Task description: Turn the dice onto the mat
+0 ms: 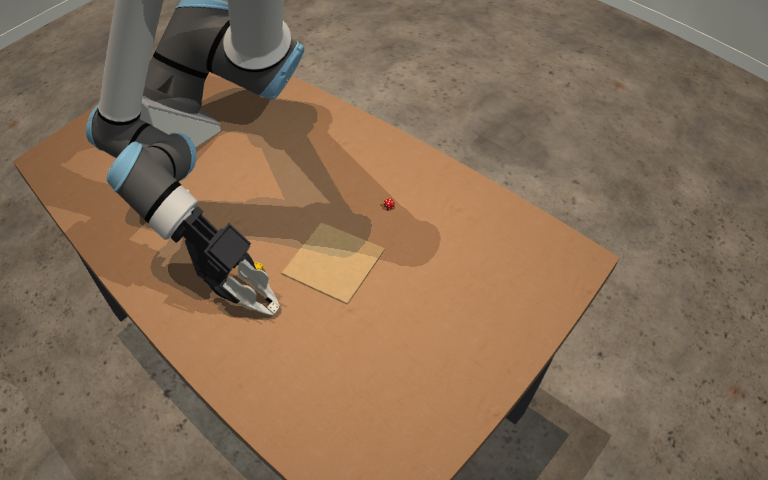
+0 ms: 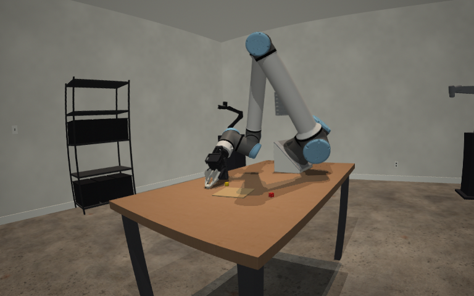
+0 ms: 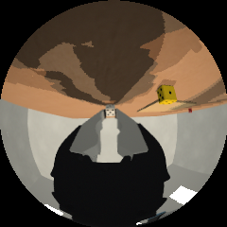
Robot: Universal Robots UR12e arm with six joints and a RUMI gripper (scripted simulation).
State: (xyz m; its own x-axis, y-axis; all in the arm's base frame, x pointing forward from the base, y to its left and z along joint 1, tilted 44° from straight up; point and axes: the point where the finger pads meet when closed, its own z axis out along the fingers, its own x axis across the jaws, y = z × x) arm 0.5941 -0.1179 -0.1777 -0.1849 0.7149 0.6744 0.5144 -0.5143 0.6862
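The gripper (image 1: pixel 272 306) (image 2: pixel 207 186) is shut on the white die (image 1: pixel 273 307) (image 3: pixel 110 112), low at the table top, with the arm slanting down to it. Whether the die touches the table I cannot tell. The yellow die (image 1: pixel 258 265) (image 2: pixel 226 184) (image 3: pixel 166 94) lies on the table beside the fingers, off the mat; in the wrist view one side face shows a single pip. The mat (image 1: pixel 340 285) (image 2: pixel 228 194) lies to the right of the gripper in the top view, with no die on it. The red die (image 1: pixel 389 204) (image 2: pixel 271 194) (image 3: pixel 190 110) lies on the table beyond the mat.
The wooden table (image 1: pixel 436 333) (image 2: pixel 195 219) carries the arm's grey base mount (image 1: pixel 180 124) (image 2: pixel 283 161) at its far end. The table's long left edge in the top view is fairly near the gripper. A black shelf (image 2: pixel 98 142) stands away from the table.
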